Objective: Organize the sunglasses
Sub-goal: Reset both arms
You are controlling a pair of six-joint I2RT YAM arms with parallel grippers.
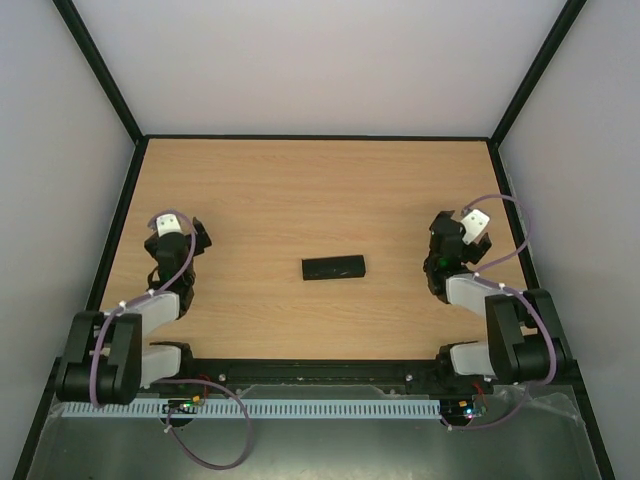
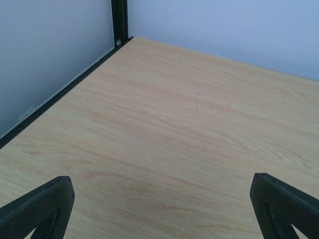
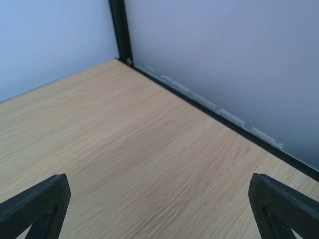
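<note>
The sunglasses are hidden or out of view in every view. A black oblong case (image 1: pixel 334 268) lies shut in the middle of the wooden table (image 1: pixel 300 190). My left gripper (image 1: pixel 190 238) rests at the left, well apart from the case, open and empty; its wrist view shows its fingertips (image 2: pixel 42 206) wide apart over bare wood. My right gripper (image 1: pixel 440 240) rests at the right, also apart from the case, open and empty, its fingertips (image 3: pixel 284 201) wide apart over bare wood.
Black frame rails and pale walls enclose the table on the left (image 2: pixel 60 94), right (image 3: pixel 219 117) and back. A black post (image 2: pixel 119 22) stands at the far left corner and another post (image 3: pixel 119 30) at the far right corner.
</note>
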